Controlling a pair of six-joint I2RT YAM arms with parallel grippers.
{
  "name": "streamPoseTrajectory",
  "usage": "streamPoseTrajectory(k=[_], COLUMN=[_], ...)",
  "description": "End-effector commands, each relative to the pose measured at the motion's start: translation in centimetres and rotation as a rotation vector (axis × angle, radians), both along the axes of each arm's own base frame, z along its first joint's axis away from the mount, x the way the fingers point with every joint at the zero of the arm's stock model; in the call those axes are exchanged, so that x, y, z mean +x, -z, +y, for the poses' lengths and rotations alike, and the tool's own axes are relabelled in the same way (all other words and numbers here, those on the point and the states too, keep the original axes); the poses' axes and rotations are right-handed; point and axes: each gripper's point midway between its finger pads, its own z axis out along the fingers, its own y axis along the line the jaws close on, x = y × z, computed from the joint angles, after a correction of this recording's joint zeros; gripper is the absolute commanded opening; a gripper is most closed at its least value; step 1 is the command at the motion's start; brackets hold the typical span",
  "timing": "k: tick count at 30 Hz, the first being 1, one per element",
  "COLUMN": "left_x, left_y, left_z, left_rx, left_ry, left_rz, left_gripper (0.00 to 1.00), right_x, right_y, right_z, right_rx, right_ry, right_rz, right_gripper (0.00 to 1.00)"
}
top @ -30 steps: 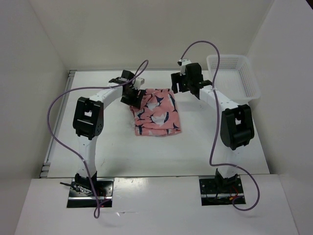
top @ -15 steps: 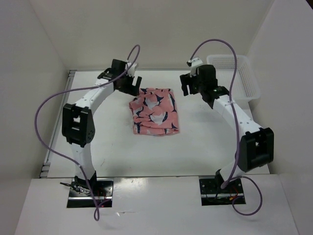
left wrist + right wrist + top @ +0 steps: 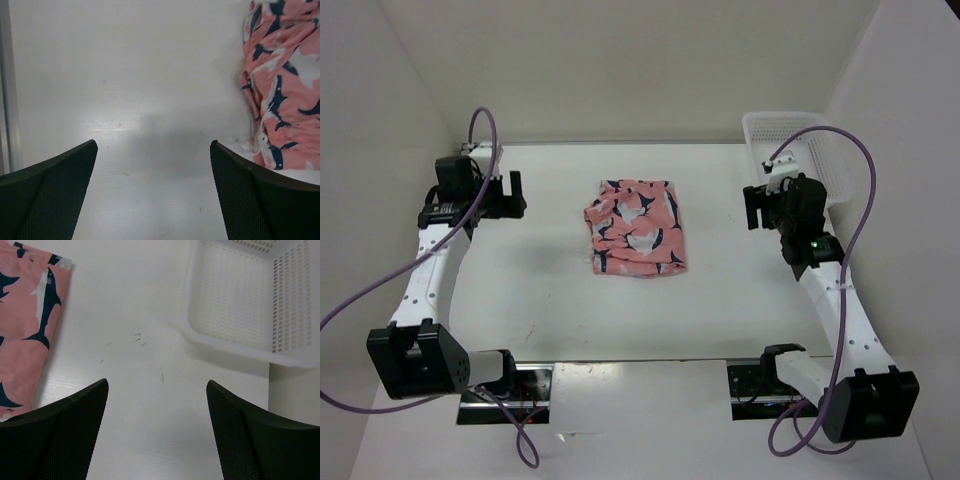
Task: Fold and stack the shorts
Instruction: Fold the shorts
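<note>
Starting at the left edge of the worktop, we see the left pincer hanging over the far-left part of the surface, well apart from the cloth. In its wrist view the left pincer is released: the two dark fingers stand wide apart with only bare white surface between them, and the edge of the fabric shows at the right of that picture. Moving toward the middle, we find the shorts lying flat in a roughly square folded bundle, a little toward the far edge, salmon-pink with navy-and-white shapes printed all over; neither arm touches them. The left wrist camera shows the shorts with layered, slightly rumpled edges on their near side. Further right, the right pincer hovers between the garment and the far-right corner. Seen from its own wrist, the right pincer is likewise released, fingers spread over bare worktop and grasping nothing, with a corner of the shorts at the left of that view. In the far-right corner sits a white mesh basket, and the right wrist view shows the basket just beyond the fingers.
</note>
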Motion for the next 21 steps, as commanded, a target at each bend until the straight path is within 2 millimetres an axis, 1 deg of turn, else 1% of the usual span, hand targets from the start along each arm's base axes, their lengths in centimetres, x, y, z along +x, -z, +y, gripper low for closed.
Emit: streamPoseTrajectory(k=[1, 2, 3, 4, 5, 6, 7, 8, 12, 13, 14, 15, 16, 18, 20, 21], left_x=[-1.5, -2.1, -2.5, -2.7, -3.0, -3.0, -3.0, -3.0, -3.1, -3.1, -3.1, -3.1, -3.2, -3.2, -3.3, -3.3], left_y=[-0.5, -0.2, 0.1, 0.2, 0.2, 0.2, 0.5, 0.5, 0.2, 0.2, 0.1, 0.1, 0.5, 0.6, 0.2, 0.2], left_z=[2.1, 2.0, 2.4, 2.4, 2.2, 2.2, 2.5, 2.5, 2.5, 2.3, 2.3, 2.3, 2.3, 2.3, 1.6, 1.5], left_rx=[0.034, 0.034, 0.033, 0.021, 0.016, 0.016, 0.016, 0.016, 0.018, 0.013, 0.013, 0.013, 0.011, 0.011, -0.007, -0.012], left_ry=[-0.077, -0.077, -0.089, -0.082, -0.075, -0.075, -0.084, -0.084, -0.084, -0.076, -0.076, -0.076, -0.076, -0.076, -0.046, -0.038], left_rz=[-0.035, -0.034, -0.030, -0.031, -0.033, -0.033, -0.033, -0.033, -0.042, -0.043, -0.043, -0.043, -0.034, -0.034, -0.046, -0.047], left_gripper=[1.00, 1.00, 1.00, 1.00, 1.00, 1.00, 1.00, 1.00, 1.00, 1.00, 1.00, 1.00, 1.00, 1.00, 1.00, 1.00], right_x=[-1.5, -1.7, -2.0, -2.0, -2.3, -2.5, -2.6, -2.8, -3.4, -3.5, -3.7, -3.9, -3.9, -4.1, -4.1, -4.2], right_y=[-1.7, -1.3, -1.0, -0.9, -0.7, -1.0, -0.5, -0.6, -0.4, 0.1, -0.1, 0.2, 0.2, 0.4, 0.4, 0.8], right_z=[-0.6, -1.0, -0.5, -0.8, -0.6, -0.6, -0.6, -0.9, -0.7, -0.7, -0.7, -0.7, -0.7, -0.6, -0.6, -0.6], right_rx=[0.014, 0.013, 0.032, 0.032, 0.045, 0.045, 0.045, 0.045, 0.048, 0.048, 0.048, 0.048, 0.048, 0.051, 0.051, 0.051], right_ry=[0.021, 0.033, 0.013, 0.022, 0.015, 0.014, 0.014, 0.024, 0.015, 0.015, 0.015, 0.015, 0.015, 0.007, 0.007, 0.007], right_rz=[-0.066, -0.060, -0.056, -0.056, -0.047, -0.058, -0.047, -0.048, -0.049, -0.040, -0.041, -0.038, -0.038, -0.038, -0.038, -0.029], right_gripper=[0.84, 0.84, 0.84, 0.84, 0.85, 0.85, 0.85, 0.85, 0.85, 0.85, 0.85, 0.85, 0.86, 0.86, 0.86, 0.86])
